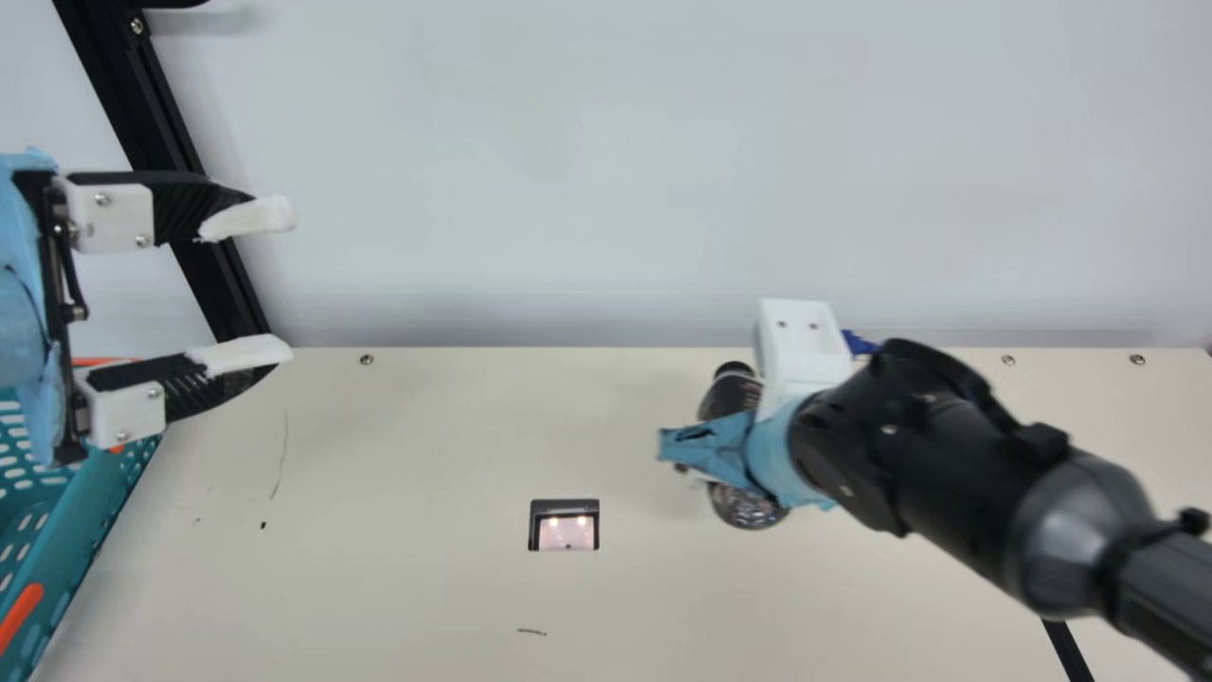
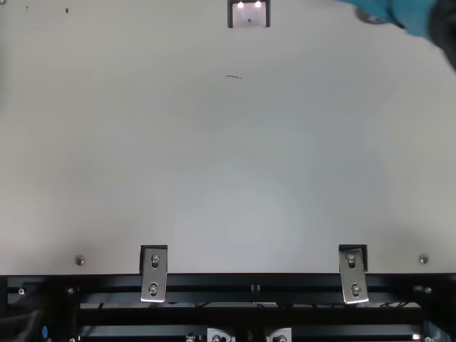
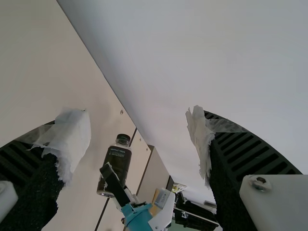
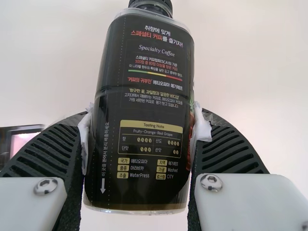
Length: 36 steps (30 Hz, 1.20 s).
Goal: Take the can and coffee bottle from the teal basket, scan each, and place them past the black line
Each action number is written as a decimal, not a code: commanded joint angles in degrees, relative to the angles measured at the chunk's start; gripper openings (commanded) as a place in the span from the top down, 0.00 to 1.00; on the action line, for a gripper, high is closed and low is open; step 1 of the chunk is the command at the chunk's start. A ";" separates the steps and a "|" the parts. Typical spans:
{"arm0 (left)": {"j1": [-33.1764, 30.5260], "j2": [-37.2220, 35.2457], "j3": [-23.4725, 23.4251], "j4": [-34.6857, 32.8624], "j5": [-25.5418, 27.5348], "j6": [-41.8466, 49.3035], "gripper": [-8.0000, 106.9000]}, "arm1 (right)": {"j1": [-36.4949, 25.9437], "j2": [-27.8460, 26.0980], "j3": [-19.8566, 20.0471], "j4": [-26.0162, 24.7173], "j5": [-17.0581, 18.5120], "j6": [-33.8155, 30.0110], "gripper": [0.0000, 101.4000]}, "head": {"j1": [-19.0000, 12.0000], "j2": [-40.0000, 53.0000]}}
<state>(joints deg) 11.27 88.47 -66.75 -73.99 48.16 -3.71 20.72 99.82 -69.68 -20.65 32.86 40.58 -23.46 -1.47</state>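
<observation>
My right gripper (image 1: pixel 705 445) is right of the scanner with the coffee bottle (image 1: pixel 731 390), whose cap points to the back wall. In the right wrist view, the ribbed fingers of my right gripper (image 4: pixel 139 137) press on both sides of the dark coffee bottle (image 4: pixel 149 101). At the far left, my left gripper (image 1: pixel 284 282) stands open and empty beside the teal basket (image 1: pixel 71 535). The left wrist view has my left gripper (image 3: pixel 138 139) with its fingers wide apart and, farther off, the bottle (image 3: pixel 119 159). The black line (image 1: pixel 1068 649) runs at lower right.
The scanner (image 1: pixel 565 526), lit inside, is set into the cream table (image 1: pixel 379 568). A small blue thing (image 1: pixel 859 343) is part of the right arm. A black post (image 1: pixel 189 227) rises at the back left, before a pale wall.
</observation>
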 commanded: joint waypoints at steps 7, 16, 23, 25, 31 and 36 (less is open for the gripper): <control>0.00 0.00 0.00 0.00 0.00 0.00 0.15 | -7.69 -6.82 7.06 -2.07 -1.02 0.64 1.00 | -1.54 0.10; 0.00 0.00 0.00 0.00 0.00 0.00 0.15 | -16.78 -13.30 14.21 -2.66 -2.73 -0.21 1.00 | -1.54 0.10; 0.00 0.00 0.00 0.00 0.00 0.00 0.15 | -24.94 -17.01 18.24 -0.80 -2.80 -3.70 1.00 | -1.54 0.10; 0.00 0.00 0.00 0.00 0.00 0.00 0.15 | -27.48 -17.79 19.20 0.07 -2.80 -5.15 1.00 | -1.54 0.10; 0.00 0.00 0.00 0.00 0.00 0.00 0.15 | -35.27 -19.18 21.46 2.69 -2.91 -10.21 1.00 | -1.54 0.10; 0.00 0.00 0.00 0.00 0.00 0.00 0.15 | -40.95 -19.61 22.33 4.22 -2.99 -14.18 1.00 | -1.54 -0.20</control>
<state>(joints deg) 11.27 88.47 -66.75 -73.99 48.16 -3.71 -17.75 80.28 -47.44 -16.65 30.01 27.69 -23.46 -1.47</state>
